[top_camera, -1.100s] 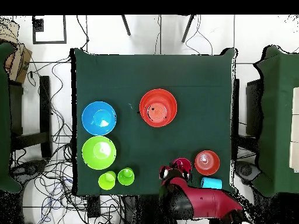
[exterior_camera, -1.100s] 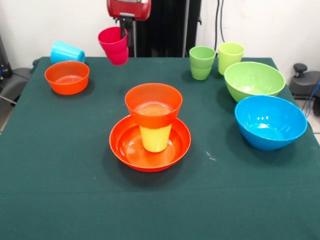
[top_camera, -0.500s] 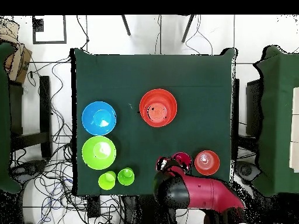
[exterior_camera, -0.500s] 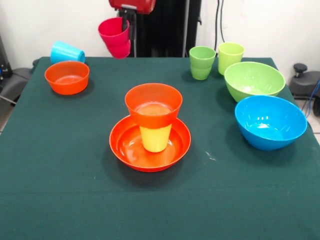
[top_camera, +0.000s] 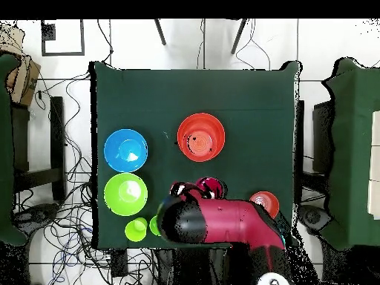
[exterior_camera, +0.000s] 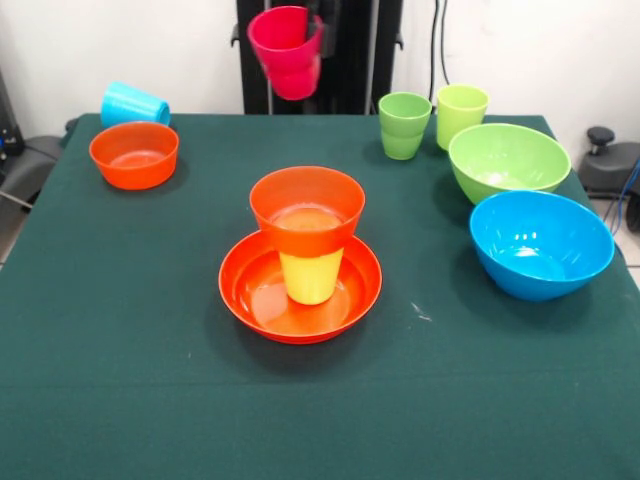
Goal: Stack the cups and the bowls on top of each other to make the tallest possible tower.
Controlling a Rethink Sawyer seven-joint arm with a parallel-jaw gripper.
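**A:** We have the smooth pink plastic cup (exterior_camera: pixel 288 50) held aloft, mouth up and tilted, at twelve o'clock from the tower (exterior_camera: pixel 305 245) and well above the green table (exterior_camera: pixel 120 380). The gripper (exterior_camera: pixel 318 30) is shut on the pink cup at its rim, though the front view crops most of it, so we can't say how deep the hold goes.

**B:** And the tower?

**A:** At the table's centre: a wide glossy orange plastic bowl (exterior_camera: pixel 255 300) as base, an upturned yellow plastic cup (exterior_camera: pixel 311 277) standing in it, and a small orange bowl (exterior_camera: pixel 306 208) sitting upright on that.

**B:** What worries us?

**A:** The small bowl balances on a narrow cup. If we bring the pink cup down off-centre or still tilted, we would likely tip that bowl or topple the column. A rim hold could also let the cup swing or slip in transit.

**B:** The count?

**A:** Five cups: the pink, the yellow, a sky-blue tumbler (exterior_camera: pixel 133 104) lying on its side at ten o'clock, a light green one (exterior_camera: pixel 404 125) and a yellow-green one (exterior_camera: pixel 461 113) at one o'clock. Five bowls: the two stacked, a second small orange bowl (exterior_camera: pixel 134 154) just before the blue tumbler, a large lime green bowl (exterior_camera: pixel 508 160) and a large blue bowl (exterior_camera: pixel 540 243) at three o'clock.
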